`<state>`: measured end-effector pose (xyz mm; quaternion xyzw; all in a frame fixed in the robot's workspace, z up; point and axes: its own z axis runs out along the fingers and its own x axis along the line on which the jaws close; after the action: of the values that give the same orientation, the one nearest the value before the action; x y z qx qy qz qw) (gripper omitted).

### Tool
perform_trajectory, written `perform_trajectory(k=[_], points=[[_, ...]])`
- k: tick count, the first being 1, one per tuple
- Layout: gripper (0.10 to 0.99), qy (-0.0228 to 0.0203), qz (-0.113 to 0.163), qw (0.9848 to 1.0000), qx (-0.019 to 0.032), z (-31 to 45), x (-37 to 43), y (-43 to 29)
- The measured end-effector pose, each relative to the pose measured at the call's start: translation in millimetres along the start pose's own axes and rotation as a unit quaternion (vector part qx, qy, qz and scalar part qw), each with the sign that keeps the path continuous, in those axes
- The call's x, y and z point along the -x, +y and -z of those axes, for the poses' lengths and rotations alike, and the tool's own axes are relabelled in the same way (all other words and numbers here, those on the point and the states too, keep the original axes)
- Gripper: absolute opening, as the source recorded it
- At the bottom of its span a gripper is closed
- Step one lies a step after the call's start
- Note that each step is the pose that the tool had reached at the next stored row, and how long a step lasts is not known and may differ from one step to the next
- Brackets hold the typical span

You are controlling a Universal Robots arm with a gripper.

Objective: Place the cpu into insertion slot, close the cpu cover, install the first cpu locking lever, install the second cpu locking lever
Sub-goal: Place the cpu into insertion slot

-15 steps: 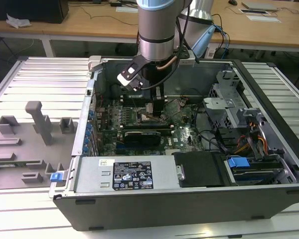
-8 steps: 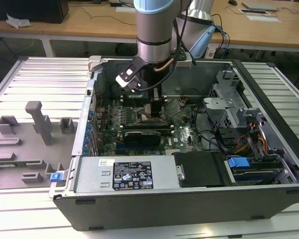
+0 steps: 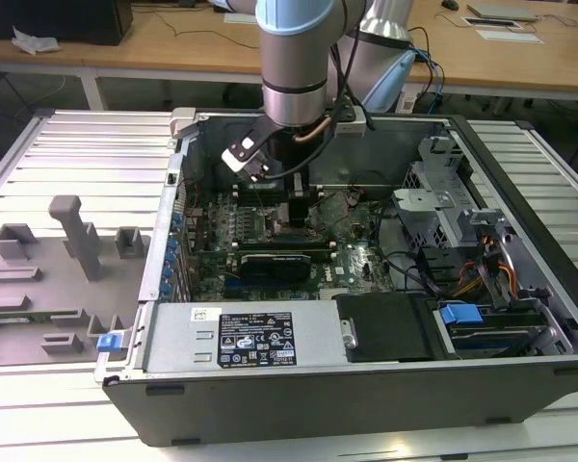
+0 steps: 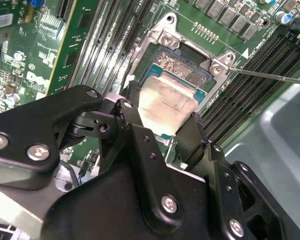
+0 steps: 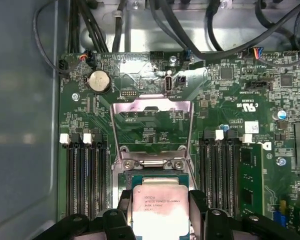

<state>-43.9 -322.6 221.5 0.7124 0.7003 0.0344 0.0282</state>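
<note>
Now the black gripper (image 4: pixel 162 117) is pinching the flat silver-grey square cpu (image 4: pixel 166 100) over the dark-framed insertion slot (image 4: pixel 184 62), perhaps touching.

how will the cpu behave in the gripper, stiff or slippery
Probably stiff: the cpu is a flat metal-topped square, gripped edgewise by the gripper. Its smooth thin edges may slip or tilt. Looks light, and too flat to roll.
</note>
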Motion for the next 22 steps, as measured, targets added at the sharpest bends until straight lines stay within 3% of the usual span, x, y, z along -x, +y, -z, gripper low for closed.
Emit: perform_trajectory(k=[13,22], points=[[0.541,-0.0004,-0.003,1.0000,0.0000,-19.1,-4.7,-3.7],[0.541,-0.0003,-0.003,1.0000,0.0001,-20.7,-5.3,-5.3]])
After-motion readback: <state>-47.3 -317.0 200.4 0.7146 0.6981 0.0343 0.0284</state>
